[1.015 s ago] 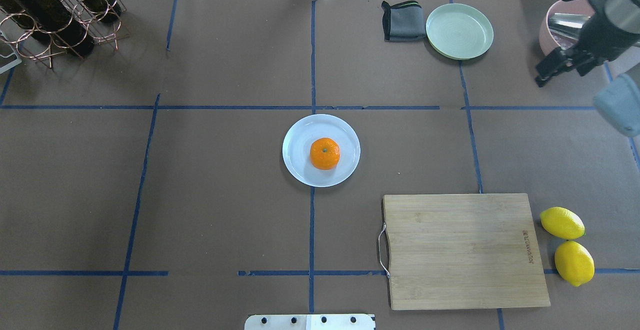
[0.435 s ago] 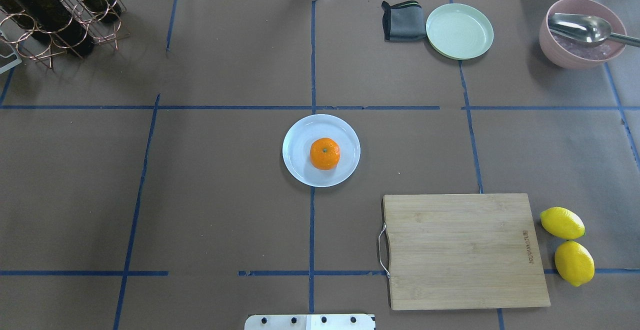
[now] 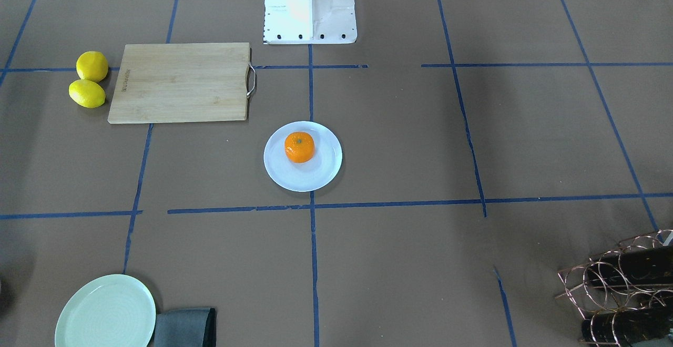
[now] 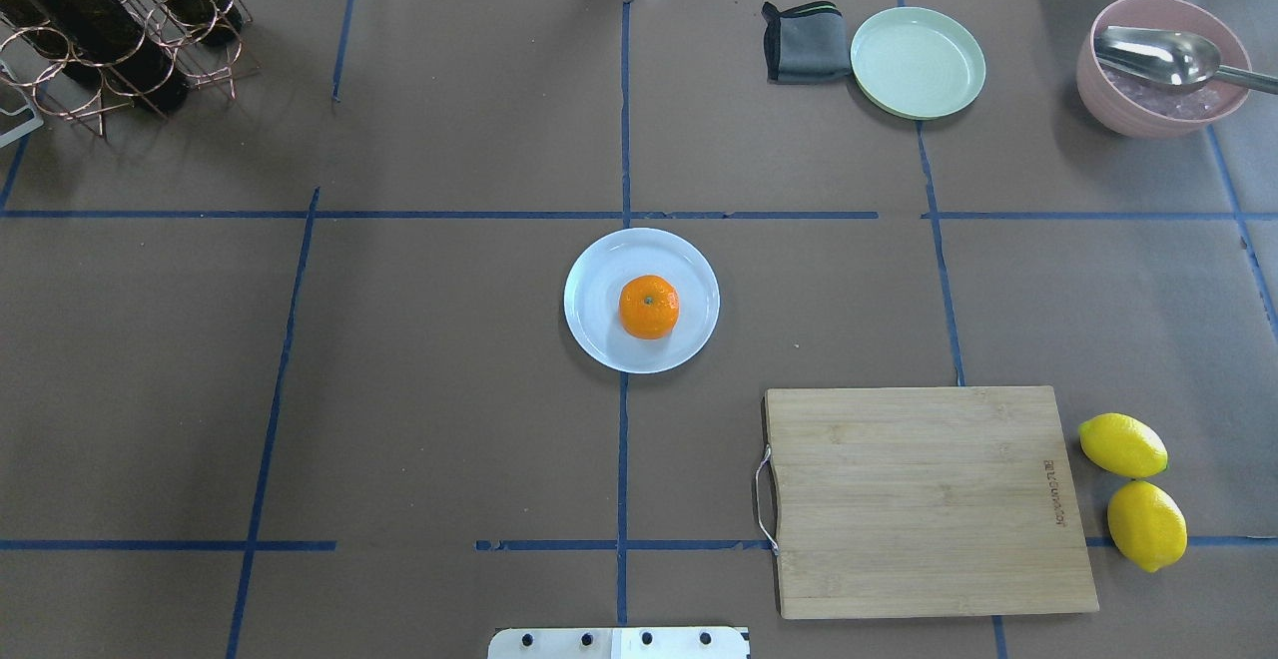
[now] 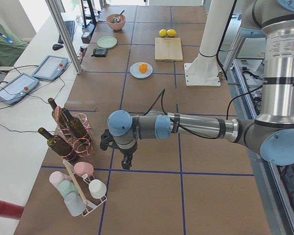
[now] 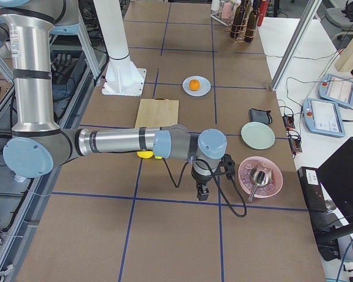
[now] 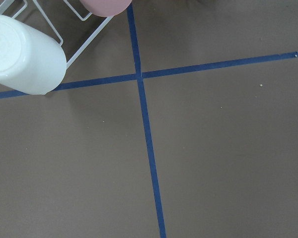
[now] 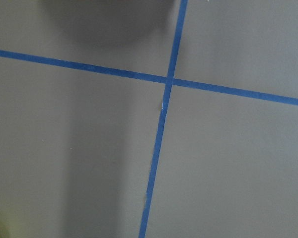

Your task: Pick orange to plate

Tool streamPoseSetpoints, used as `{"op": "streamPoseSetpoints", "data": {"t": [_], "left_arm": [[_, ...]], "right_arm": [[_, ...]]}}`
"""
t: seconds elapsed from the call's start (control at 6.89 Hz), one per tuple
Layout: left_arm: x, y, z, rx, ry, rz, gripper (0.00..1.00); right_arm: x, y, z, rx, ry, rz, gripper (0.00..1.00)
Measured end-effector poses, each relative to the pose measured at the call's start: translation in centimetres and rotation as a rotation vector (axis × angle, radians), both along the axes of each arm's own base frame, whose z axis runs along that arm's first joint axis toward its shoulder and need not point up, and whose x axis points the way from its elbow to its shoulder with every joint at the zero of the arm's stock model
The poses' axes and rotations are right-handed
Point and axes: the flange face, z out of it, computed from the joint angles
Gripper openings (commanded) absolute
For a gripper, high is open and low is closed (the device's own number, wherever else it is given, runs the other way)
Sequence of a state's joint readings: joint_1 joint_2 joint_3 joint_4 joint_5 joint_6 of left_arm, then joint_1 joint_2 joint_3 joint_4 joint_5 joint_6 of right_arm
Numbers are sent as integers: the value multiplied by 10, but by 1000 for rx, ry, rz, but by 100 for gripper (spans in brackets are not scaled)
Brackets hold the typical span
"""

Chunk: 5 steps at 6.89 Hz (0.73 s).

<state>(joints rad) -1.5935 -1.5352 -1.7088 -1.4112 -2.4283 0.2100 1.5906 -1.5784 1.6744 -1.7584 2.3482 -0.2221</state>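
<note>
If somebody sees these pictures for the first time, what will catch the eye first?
The bright orange sits on the white plate at the middle of the brown table, and it is the strongest colour there. Next come the two yellow lemons, beside the wooden cutting board on the robot's right.

Table (image 4: 399, 389): plate (image 4: 599, 270), board (image 4: 924, 499), lemons (image 4: 1122, 445), perhaps cloth (image 4: 804, 45).
</note>
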Motion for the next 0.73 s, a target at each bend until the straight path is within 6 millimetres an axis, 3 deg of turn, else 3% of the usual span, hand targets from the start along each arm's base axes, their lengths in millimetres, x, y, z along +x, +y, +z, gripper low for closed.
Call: {"op": "streamPoseSetpoints", "data": {"t": [0.44,0.73], "left_arm": [[-3,1,0,1,0,-5,100],[-4,1,1,-2,0,-6,100]], "right_arm": [[2,2,25,-22,29,33,100],[3,-1,27,-27,31,84,100]]}}
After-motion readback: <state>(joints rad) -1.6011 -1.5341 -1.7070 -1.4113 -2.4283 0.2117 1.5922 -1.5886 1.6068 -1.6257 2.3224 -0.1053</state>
